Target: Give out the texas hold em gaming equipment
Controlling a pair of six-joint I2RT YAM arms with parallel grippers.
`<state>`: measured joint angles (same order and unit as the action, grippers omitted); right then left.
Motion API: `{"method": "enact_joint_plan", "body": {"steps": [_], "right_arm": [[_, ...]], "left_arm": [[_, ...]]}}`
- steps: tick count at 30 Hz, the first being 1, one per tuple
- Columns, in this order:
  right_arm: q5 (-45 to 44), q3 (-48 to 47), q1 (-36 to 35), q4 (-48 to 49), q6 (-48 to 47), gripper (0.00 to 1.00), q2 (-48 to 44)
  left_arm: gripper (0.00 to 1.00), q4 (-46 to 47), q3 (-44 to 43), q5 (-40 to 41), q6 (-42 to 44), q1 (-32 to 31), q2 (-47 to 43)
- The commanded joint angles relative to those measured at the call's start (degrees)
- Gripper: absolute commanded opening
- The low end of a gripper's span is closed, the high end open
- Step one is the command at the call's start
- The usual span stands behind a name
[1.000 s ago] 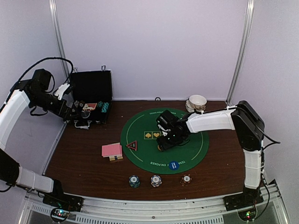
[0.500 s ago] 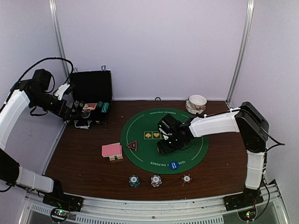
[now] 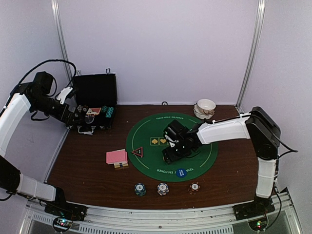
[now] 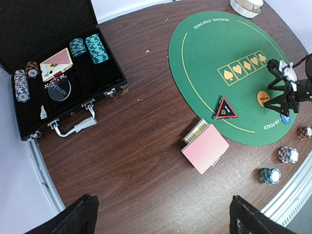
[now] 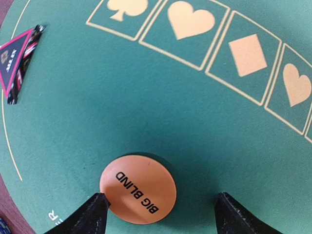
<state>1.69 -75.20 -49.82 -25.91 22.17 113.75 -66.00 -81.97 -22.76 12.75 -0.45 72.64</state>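
The right end effector (image 5: 161, 202) is hanging low over the green mat (image 5: 146, 97), fingers wide apart, gripping nothing. The orange disc (image 5: 138, 189) is lying flat between them, its edge at one finger. The triangle marker (image 5: 17, 61) is sitting near the mat's edge, the blue disc (image 3: 181, 172) at its near rim. The left end effector (image 4: 162, 200) is hovering high, wide open, empty. The pink cards (image 4: 205, 148) are resting on the desk (image 4: 136, 112) beside the mat; three chip stacks (image 3: 163, 188) are lining the desk's near edge.
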Motion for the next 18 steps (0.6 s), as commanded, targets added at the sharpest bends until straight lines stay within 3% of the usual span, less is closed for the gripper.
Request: {"method": "enact_joint_plan", "body": {"steps": [1,11,18], "right_arm": [[0.6,1.4,-1.6,-0.1,-0.9,0.80,-3.0],[-3.4,0.3,-3.1,-1.7,-0.9,0.78,-7.1],[-1.9,1.2,-4.8,-0.9,1.5,0.79,-3.9]], "left_arm": [[0.97,0.1,-1.5,-0.5,0.1,-0.1,0.0],[0.98,0.0,-1.6,-0.5,-0.1,-0.1,0.1],[0.97,0.1,-1.1,-0.4,0.1,-0.1,-0.4]]}}
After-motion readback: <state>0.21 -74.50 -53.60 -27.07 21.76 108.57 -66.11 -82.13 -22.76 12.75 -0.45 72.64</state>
